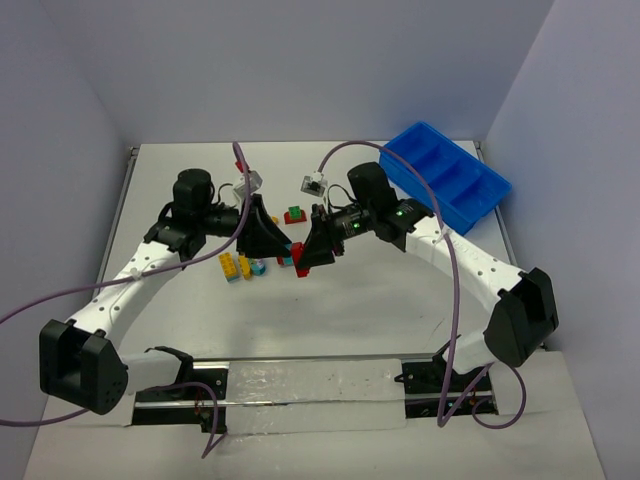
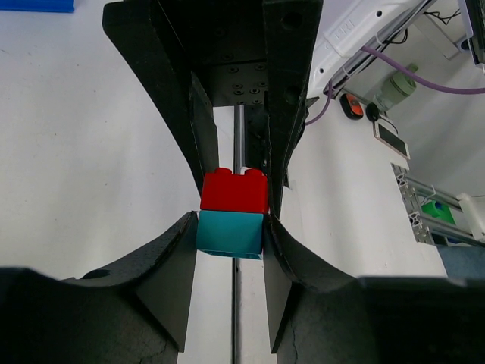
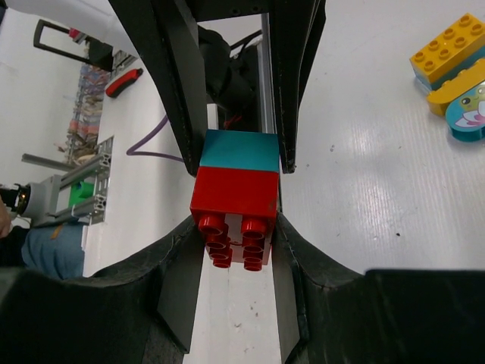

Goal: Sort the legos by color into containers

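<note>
Closest to the left wrist lens, the left tool [image 2: 230, 226] is pinched on the teal brick [image 2: 229, 235], its two pads pressed against the brick's sides. The right tool [image 3: 235, 218] comes in from the opposite side and is clamped on the red brick [image 3: 233, 193], which is studded onto the teal one. Both arms therefore grip one two-colour stack between them. In the overhead view this happens near the middle of the desk [image 1: 380, 300], well apart from the blue bin [image 1: 420, 190] at the far right. The stack is lifted clear of the desk. The step in hand looks like splitting this pair so each colour can be sorted alone. The next move probably calls for the tools to draw straight apart along the stud axis, or to lever slightly, with both grips kept firm so neither brick slips or flies loose. After that, each arm would need to carry its brick to a separate compartment of the bin, a long reach for the left arm. Other pieces wait on the desk: a green-on-red pair [image 1: 295, 214] just beyond the tools and a yellow and light blue cluster [image 1: 244, 266] to their left.
</note>
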Robot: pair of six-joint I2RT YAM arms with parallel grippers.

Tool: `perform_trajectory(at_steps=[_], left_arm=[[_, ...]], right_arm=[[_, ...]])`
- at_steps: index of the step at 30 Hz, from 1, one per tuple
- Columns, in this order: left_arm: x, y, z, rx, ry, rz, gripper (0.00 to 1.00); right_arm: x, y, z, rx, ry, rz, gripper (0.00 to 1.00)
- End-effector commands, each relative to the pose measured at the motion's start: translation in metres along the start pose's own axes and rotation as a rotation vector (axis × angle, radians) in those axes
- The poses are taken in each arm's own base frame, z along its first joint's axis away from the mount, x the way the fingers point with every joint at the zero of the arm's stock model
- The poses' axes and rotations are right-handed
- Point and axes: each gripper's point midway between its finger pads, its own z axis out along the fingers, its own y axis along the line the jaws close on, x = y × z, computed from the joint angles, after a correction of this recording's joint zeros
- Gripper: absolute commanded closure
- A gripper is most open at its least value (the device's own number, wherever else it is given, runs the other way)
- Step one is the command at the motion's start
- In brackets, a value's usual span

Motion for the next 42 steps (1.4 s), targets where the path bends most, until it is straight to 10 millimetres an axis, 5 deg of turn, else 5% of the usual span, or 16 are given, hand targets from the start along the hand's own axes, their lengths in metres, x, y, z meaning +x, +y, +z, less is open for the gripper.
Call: perform_trajectory(at_steps=[1,10,14,17,20,24,28,33,42], left_arm=[[0.012,-0.004,0.001,0.038,0.033,0.004,1.0],[0.025,0.016,-0.014,-0.049,0.057,0.024,1.0],[0.014,0.035,-0.025,-0.178,0.026,0.059,1.0],[0.001,0.059,-0.034,-0.344,0.005,0.106,1.0],[-0.013,0.083,-0.045,-0.492,-0.008,0.131,1.0],[-0.031,0.097,-0.05,-0.564,-0.029,0.159,1.0],[-0.046,0.109,-0.051,-0.599,-0.054,0.167,1.0],[-0.058,0.113,-0.051,-0.621,-0.093,0.148,1.0],[-0.053,0.122,-0.053,-0.649,-0.075,0.146,1.0]], right_arm=[[-0.022,0.017,-0.02,0.0,-0.07,-0.091,1.0],[-0.037,-0.011,-0.082,0.122,-0.204,-0.052,1.0],[-0.027,-0.065,-0.136,0.402,-0.254,-0.003,1.0],[-0.011,-0.119,-0.2,0.712,-0.296,0.11,1.0],[0.006,-0.163,-0.291,1.106,-0.364,0.239,1.0],[0.015,-0.183,-0.377,1.458,-0.453,0.263,1.0],[0.013,-0.197,-0.438,1.714,-0.494,0.284,1.0],[0.023,-0.236,-0.483,1.869,-0.541,0.399,1.0],[0.031,-0.294,-0.501,1.905,-0.575,0.479,1.0]])
